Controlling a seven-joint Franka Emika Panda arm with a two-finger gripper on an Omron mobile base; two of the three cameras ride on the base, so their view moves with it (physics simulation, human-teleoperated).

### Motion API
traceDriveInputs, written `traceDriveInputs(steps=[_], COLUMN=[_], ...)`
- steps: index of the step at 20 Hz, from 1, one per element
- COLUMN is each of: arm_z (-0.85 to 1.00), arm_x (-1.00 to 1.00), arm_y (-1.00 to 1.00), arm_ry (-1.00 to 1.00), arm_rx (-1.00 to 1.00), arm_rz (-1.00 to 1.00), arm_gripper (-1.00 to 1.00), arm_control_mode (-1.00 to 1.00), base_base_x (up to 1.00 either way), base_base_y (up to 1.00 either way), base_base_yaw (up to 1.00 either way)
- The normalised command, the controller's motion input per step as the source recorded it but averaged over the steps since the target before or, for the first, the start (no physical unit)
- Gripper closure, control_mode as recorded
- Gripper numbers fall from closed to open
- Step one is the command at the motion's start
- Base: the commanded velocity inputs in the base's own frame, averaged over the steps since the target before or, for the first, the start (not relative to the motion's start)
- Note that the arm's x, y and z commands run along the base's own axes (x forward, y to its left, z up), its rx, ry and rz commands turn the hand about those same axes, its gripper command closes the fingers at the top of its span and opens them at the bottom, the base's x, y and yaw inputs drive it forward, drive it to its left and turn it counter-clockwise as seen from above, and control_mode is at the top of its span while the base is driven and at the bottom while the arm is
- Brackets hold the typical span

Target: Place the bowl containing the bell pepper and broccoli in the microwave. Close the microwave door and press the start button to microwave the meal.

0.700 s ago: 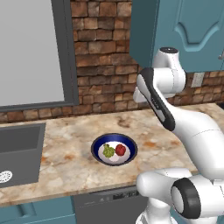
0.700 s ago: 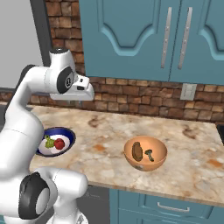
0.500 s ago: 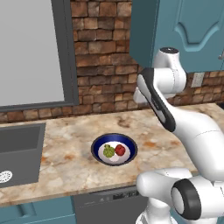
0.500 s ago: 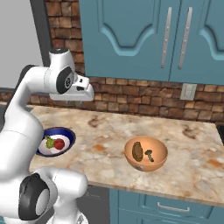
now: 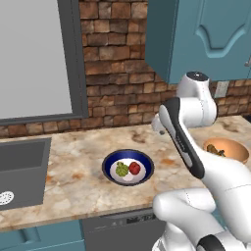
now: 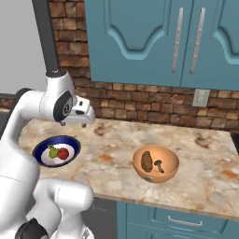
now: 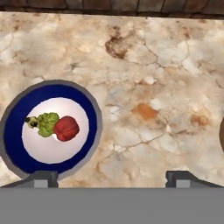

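While the wide blue-rimmed white bowl (image 7: pixel 49 129) is sitting on the marbled stone desk (image 7: pixel 153 87), the claw (image 7: pixel 111 177) is hovering above. Its fingers are standing wide apart, gripping nothing.

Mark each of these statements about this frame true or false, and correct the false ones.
1. The wide blue-rimmed bowl with a white inside rests on the marble counter. True.
2. The shiny red bell pepper and the lumpy yellow-green broccoli lie touching in it. True.
3. The two-finger gripper holds the bowl. False: its fingers are spread and empty, above the counter.
4. The smaller orange bowl is empty. False: it holds brown pieces.
5. The sink is right of the blue-rimmed bowl. False: left, in the left base view.
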Motion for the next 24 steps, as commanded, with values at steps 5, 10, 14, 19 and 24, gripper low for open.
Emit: traceDriveInputs(steps=[5,10,14,19,24], arm_z=[-0.55,-0.5,-0.55,-0.42,-0.26], arm_x=[-0.29,-0.02,0.01,0.17,0.42], arm_y=[0.04,0.1,0.13,0.1,0.1], arm_ry=[0.0,0.08,0.16,0.18,0.18], arm_rx=[0.11,0.12,0.13,0.14,0.13], arm_rz=[-0.03,0.0,0.0,0.0,0.0], arm_gripper=[-1.0,-1.0,-1.0,-1.0,-1.0], arm_control_mode=[-1.0,-1.0,-1.0,-1.0,-1.0], base_base_x=[0.0,0.0,0.0,0.0,0.0], base_base_y=[0.0,0.0,0.0,0.0,0.0], base_base_yaw=[0.0,0.0,0.0,0.0,0.0])
